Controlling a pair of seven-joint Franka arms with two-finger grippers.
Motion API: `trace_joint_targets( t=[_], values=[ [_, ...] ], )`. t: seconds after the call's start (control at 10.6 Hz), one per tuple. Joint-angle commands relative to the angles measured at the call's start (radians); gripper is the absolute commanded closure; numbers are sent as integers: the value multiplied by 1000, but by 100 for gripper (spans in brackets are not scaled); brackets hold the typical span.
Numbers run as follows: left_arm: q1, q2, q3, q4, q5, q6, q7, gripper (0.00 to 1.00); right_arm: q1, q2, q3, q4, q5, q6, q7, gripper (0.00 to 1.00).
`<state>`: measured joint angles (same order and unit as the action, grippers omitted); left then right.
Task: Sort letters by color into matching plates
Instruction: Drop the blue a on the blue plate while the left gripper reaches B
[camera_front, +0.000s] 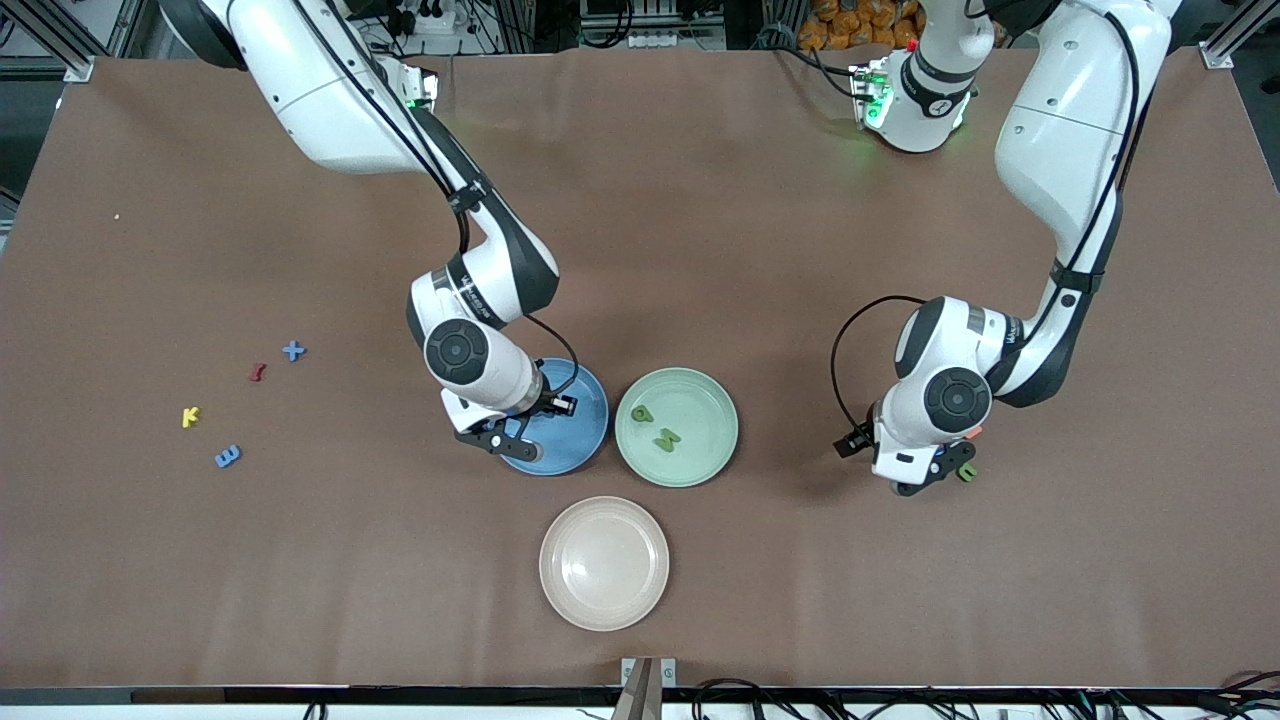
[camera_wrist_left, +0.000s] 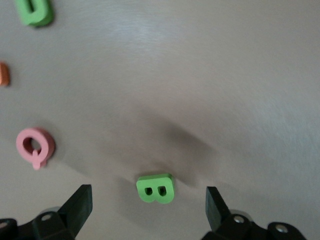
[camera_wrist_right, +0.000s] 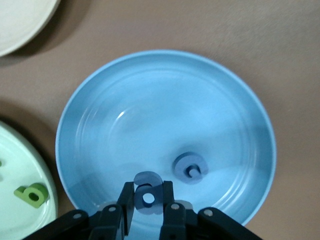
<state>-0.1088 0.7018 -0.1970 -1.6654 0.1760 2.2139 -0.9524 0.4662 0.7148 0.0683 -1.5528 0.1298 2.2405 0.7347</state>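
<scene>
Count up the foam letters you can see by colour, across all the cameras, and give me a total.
blue letters: 4
green letters: 4
red letter: 1
yellow letter: 1
pink letter: 1
orange letter: 1
Total: 12

White arms — black joints, cables
</scene>
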Motion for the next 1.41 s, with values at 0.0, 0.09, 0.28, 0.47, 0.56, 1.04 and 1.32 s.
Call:
trace_joint_targets(
  t=[0.0, 0.09, 0.28, 0.47, 0.56, 1.04, 1.32],
  values=[
    [8, -10, -4, -10, 0, -3, -240, 0, 31, 5, 5, 3, -21, 2, 34, 85],
    [8, -10, -4, -10, -1, 6, -302, 0, 35, 5, 5, 3, -22, 2, 52, 85],
    [9, -11, -4, -28, -1, 46, -339, 0, 35, 5, 5, 3, -19, 2, 74, 53],
    [9, -24, -4, -88, -12, 119, -342, 0, 31, 3, 5, 5, -22, -1, 71, 0],
    [9, -28, -4, -109, -12, 148, -347, 0, 26, 3, 5, 11, -22, -5, 66, 0],
    [23, -45, -5, -146, -10, 181, -333, 0, -36, -24, -2, 25, -55, -65, -38, 0],
    [21, -39, -7, -148, -10, 211, -335, 0, -122, -72, -8, 25, -58, -131, -155, 0]
  ],
)
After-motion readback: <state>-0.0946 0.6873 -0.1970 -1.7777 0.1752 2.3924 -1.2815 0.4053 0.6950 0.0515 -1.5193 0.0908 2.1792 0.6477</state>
